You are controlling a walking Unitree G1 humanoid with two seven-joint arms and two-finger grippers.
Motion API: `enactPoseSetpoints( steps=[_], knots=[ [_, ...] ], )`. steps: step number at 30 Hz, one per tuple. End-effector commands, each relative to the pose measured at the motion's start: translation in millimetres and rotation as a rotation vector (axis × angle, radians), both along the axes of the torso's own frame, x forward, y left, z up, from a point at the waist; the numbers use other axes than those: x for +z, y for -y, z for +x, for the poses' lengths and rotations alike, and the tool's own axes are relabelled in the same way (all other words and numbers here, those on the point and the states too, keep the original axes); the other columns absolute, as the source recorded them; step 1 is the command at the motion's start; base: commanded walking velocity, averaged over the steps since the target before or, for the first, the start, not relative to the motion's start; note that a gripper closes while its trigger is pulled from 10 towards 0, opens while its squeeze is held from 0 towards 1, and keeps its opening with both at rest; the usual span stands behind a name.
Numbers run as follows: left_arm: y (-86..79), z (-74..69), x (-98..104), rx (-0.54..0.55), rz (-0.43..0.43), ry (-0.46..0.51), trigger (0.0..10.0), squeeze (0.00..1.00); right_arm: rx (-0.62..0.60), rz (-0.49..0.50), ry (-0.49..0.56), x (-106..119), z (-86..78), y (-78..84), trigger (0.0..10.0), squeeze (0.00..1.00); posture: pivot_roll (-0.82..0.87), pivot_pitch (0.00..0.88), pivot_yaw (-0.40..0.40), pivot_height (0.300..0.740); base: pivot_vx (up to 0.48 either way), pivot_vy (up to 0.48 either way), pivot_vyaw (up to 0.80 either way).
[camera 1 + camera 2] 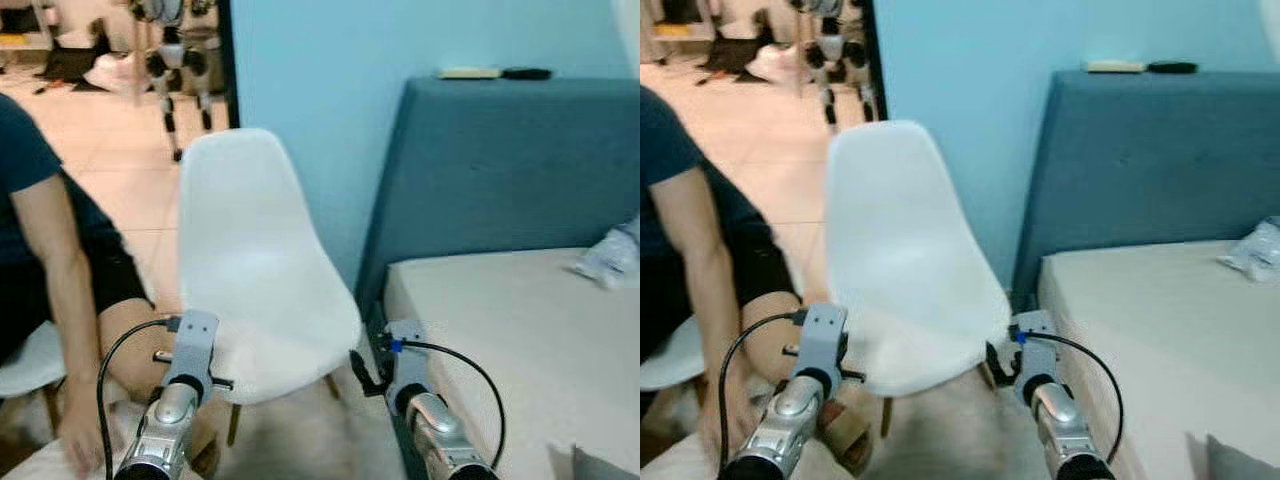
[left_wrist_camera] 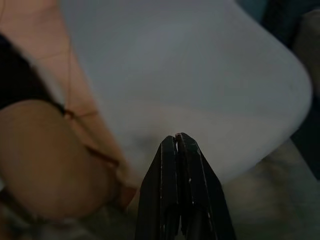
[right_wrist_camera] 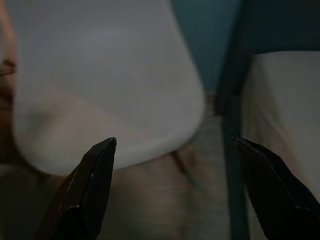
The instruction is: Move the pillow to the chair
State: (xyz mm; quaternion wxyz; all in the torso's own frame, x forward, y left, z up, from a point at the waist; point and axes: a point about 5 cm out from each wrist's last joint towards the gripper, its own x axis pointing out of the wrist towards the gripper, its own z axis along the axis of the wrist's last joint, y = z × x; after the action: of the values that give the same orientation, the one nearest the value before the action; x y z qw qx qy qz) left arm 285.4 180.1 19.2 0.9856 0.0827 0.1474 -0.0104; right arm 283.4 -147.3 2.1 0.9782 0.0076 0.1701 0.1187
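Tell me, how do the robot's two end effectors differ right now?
The left end effector has its black fingers pressed shut; the right end effector has its fingers spread wide. The left points at the white chair seat; the right points at the gap between chair and bed. Both hold nothing.

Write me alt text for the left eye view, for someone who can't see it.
A white chair with a bare seat stands on the floor beside a bed with a blue headboard, against a light blue wall. The robot's two silver arms reach toward the chair from below, and a seated person in dark clothes is at the left edge.
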Motion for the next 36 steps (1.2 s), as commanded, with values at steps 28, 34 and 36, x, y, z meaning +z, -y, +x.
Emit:
enactPoseSetpoints(
  steps=[28,34,36],
  knots=[
    [-17.7,-27.6,-41.3,0.190,-0.062,-0.284,10.0,0.00,-0.021,-0.091,-0.098,-12.0,-4.9,8.1,10.0,0.00,0.00,0.043,-0.086,0.740,0.000,0.000,-0.80],
    [-15.0,-29.1,-41.3,0.193,-0.037,-0.255,10.0,0.00,0.002,-0.110,-0.110,-12.9,-5.3,10.0,10.0,0.00,0.00,0.047,-0.105,0.740,0.000,0.000,-0.80],
    [-9.9,-30.4,-40.9,0.169,-0.035,-0.231,10.0,0.00,0.020,-0.124,-0.120,-15.3,-8.0,9.4,10.0,0.00,-0.01,0.057,-0.110,0.740,0.000,0.000,-0.80]
  ],
)
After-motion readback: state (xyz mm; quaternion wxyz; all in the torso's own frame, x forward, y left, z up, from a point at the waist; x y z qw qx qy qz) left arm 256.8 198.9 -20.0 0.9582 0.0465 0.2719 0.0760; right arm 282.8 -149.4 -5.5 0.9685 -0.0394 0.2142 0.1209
